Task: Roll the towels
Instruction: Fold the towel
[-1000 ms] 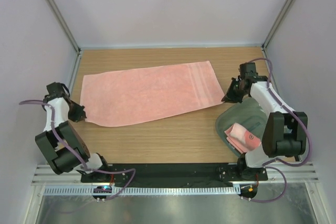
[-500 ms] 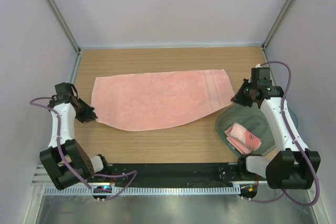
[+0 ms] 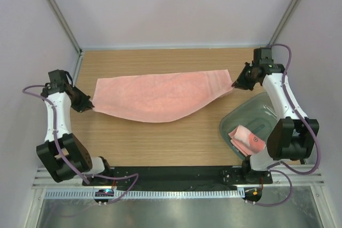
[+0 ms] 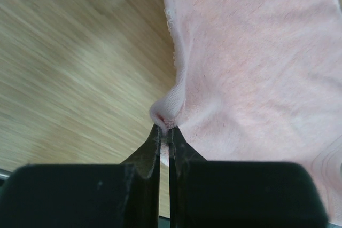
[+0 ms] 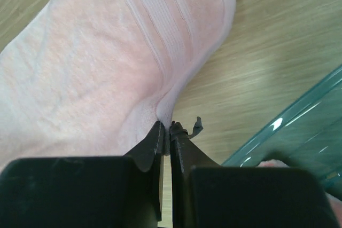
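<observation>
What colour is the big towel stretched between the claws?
The soft terry-cloth towel is salmon pink, clearest in the top external view.

The wooden table (image 3: 160, 142) bears a grey-green tub (image 3: 257, 117).

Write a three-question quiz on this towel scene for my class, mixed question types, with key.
1. True or false: the long salmon-pink terry-cloth towel is already rolled.
2. The second pink towel sits: A in the translucent grey-green plastic tub; B on bare wood; C in the left jaws.
3. Fill in: both arms' jaws are shut on the long towel's opposite ____.
Key: 1 false; 2 A; 3 ends.
</observation>
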`<state>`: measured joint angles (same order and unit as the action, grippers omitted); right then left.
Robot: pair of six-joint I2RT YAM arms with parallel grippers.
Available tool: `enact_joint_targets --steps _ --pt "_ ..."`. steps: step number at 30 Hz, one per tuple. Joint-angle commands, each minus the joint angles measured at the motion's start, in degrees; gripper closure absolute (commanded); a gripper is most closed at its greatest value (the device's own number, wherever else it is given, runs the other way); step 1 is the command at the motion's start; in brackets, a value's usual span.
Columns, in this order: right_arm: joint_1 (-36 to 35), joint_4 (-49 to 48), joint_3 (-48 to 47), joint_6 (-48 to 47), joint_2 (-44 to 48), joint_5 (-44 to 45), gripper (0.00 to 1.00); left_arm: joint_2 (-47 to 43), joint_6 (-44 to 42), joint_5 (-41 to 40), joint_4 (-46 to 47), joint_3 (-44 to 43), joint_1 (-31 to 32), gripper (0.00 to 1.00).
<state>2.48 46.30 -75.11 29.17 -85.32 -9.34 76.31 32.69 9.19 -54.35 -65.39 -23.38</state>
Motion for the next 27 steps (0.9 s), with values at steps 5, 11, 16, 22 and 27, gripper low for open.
enact_joint_targets --steps 5,11,16,22,27 --pt "0.24 -1.57 -12.76 2.29 -9.23 -1.29 0.99 10.32 1.50 3.20 -2.07 -14.50 0.00 1.00" --pt "0.33 -1.83 -19.10 2.74 -16.79 -1.20 0.99 19.21 0.71 4.34 -2.08 -24.25 0.08 1.00" --pt "0.24 -1.83 -23.93 2.91 -21.20 -1.03 0.99 27.74 0.62 3.74 -1.81 -31.11 1.58 1.00" --pt "0.77 -0.60 -29.20 2.74 -25.77 -0.68 0.99 37.66 0.71 3.38 -5.06 -42.44 4.04 1.00" --pt "1.39 -0.25 -31.41 2.56 -28.41 -0.50 0.99 42.60 1.24 1.98 -7.35 -51.57 5.62 1.00"
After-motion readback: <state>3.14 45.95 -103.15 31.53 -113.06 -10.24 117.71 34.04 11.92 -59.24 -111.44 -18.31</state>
